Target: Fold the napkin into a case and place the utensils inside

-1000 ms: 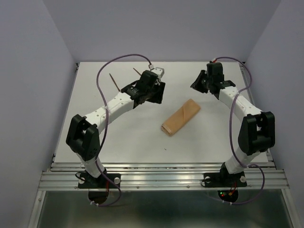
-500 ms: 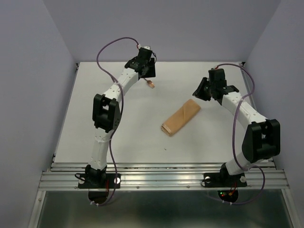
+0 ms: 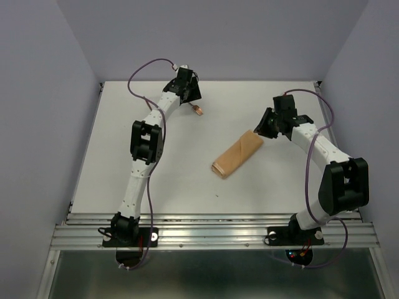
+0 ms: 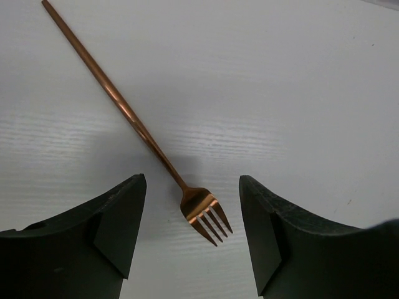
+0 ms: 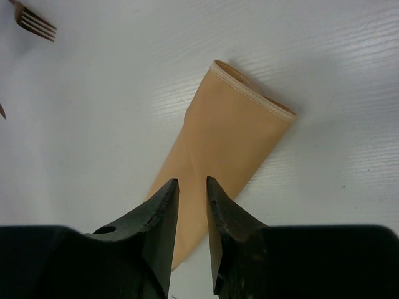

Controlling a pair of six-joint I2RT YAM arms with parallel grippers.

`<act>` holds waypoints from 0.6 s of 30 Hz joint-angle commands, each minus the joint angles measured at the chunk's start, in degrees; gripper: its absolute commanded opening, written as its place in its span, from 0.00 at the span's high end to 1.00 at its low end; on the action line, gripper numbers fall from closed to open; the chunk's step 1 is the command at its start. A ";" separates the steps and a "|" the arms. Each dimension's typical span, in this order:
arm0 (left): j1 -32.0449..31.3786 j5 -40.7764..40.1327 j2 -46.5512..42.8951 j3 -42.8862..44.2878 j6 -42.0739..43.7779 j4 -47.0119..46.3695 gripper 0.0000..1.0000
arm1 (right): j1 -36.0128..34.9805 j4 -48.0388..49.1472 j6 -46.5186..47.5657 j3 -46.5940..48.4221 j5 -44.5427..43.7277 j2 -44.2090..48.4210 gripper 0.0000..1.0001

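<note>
Left fingers point(image 4: 118, 230) are spread wide and hold nothing. The left gripper point(image 4: 191, 184) hovers over the head of the fork point(image 4: 134, 121), whose tines lie on the table point(image 4: 299, 93) in the gap, clear of both pads. Right fingers point(image 5: 163, 212) stand a narrow slit apart with nothing pinched between them. The right gripper point(image 5: 190, 187) hangs over the case point(image 5: 218, 149); contact with the fabric cannot be told.

Left wrist view: the fork's thin copper-brown handle runs straight from the head to the upper left corner, with four tines aimed at the camera. Right wrist view: the case's open mouth, a pale seamed edge, lies at its far end, and a diagonal fold line crosses its face.

Top view: only the fork head point(image 3: 197, 111) shows, since the left gripper point(image 3: 187, 93) covers the handle. The fork lies to the far left of the case point(image 3: 237, 154), well apart, with its tines turned roughly toward the case. The case's long axis runs from near left to far right, and the right gripper point(image 3: 265, 124) is at its far right end.
</note>
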State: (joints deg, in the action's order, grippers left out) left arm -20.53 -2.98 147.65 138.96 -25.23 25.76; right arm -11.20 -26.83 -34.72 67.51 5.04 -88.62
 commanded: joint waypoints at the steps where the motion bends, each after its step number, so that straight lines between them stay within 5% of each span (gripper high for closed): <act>1: -0.65 -0.09 1.49 5.01 -1.13 -3.79 0.28 | 0.48 -0.77 0.09 -0.44 -0.82 0.91 0.70; 12: -1.70 -6.50 1.85 2.03 0.53 2.10 0.40 | 0.48 -0.94 0.53 -0.18 -0.56 -1.12 0.70; 18: -2.67 -7.74 -5.61 -9.74 3.43 1.66 0.57 | 0.48 -1.03 0.27 -0.53 -0.47 -0.68 0.70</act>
State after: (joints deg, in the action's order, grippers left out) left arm -22.72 -8.67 149.27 134.23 -24.23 24.51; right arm -11.20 -28.08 -34.70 67.46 4.97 -89.76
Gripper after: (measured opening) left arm 0.458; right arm 0.304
